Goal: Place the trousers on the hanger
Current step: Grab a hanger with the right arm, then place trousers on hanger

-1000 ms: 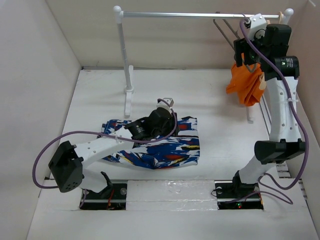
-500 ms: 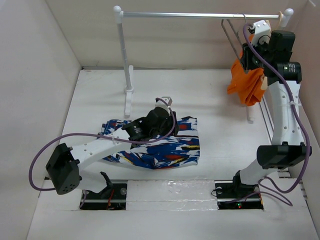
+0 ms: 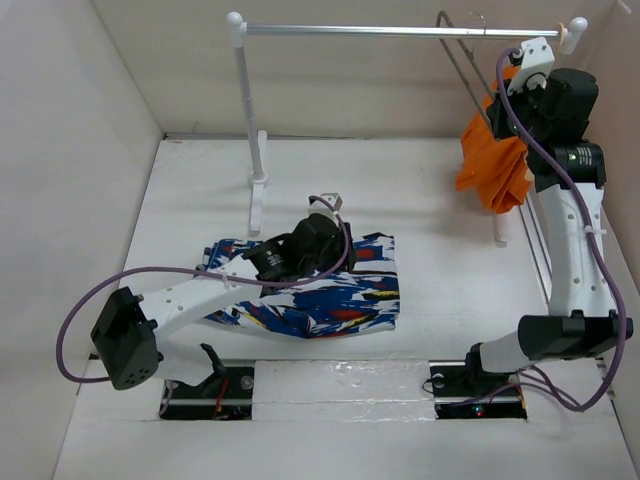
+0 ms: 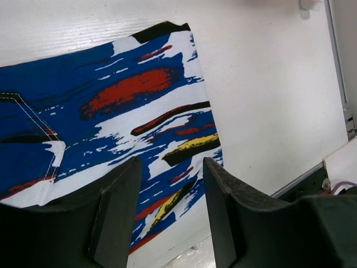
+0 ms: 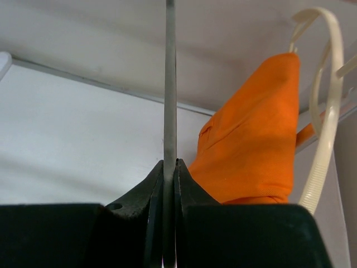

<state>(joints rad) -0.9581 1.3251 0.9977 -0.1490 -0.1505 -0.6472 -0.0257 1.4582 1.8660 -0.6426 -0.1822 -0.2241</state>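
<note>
The trousers (image 3: 335,290) lie folded flat on the table, dark blue with red, white, yellow and black streaks; the left wrist view shows their hem end (image 4: 139,111). My left gripper (image 3: 318,240) hovers just above them, open, with nothing between its fingers (image 4: 120,195). The hanger (image 3: 462,58), a thin grey wire, is held up by my right gripper at the rail at the back right. My right gripper (image 3: 497,100) is raised to it and shut on one wire (image 5: 169,84), which runs straight up from between the closed jaws.
A silver rail (image 3: 400,30) spans the back on a post (image 3: 245,110). An orange garment (image 3: 492,165) hangs just right of the wire, close to my right fingers (image 5: 192,178). A white cable tie (image 5: 329,111) loops at the right. Walls enclose the table.
My right gripper has closed onto the hanger's wire and risen up and to the right with it; the wire has swung. The left arm has barely moved.
</note>
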